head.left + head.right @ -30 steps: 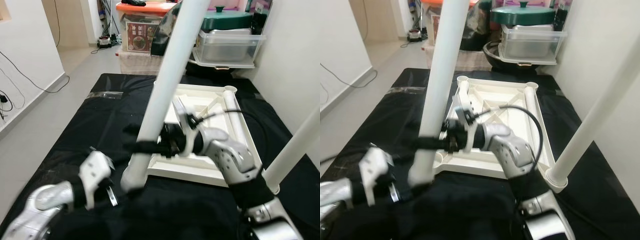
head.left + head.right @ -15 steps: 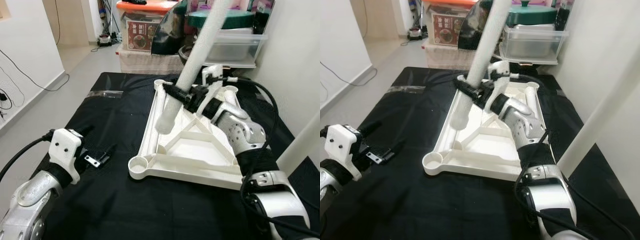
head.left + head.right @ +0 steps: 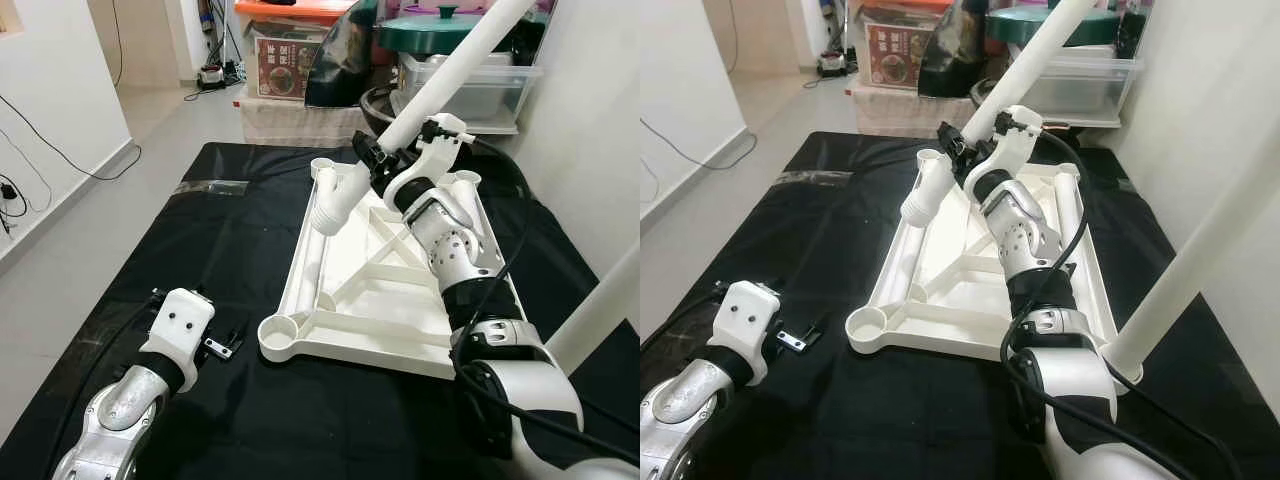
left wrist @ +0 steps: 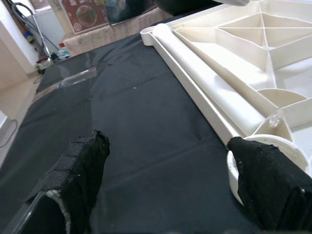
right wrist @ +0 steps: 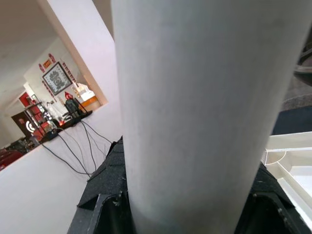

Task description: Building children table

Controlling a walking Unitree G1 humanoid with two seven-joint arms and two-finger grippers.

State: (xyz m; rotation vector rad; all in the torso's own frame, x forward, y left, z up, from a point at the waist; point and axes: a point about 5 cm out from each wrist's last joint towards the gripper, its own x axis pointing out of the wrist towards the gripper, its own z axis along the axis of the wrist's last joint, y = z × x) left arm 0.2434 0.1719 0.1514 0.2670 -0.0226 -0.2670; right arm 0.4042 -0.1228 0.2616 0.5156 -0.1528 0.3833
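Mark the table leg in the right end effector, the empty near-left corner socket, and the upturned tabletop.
table leg (image 3: 440, 82), left eye view, mid-shaft.
corner socket (image 3: 279, 333), left eye view, its rim.
tabletop (image 3: 390, 330), left eye view, near edge rail.

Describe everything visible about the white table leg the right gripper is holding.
The white table leg is a long round tube, plain matte white, plastic by its look. The right gripper is shut on it near its lower end. It tilts steeply, upper end rising out of frame, lower open end hanging above the upturned tabletop near the far left corner socket, not yet seated.
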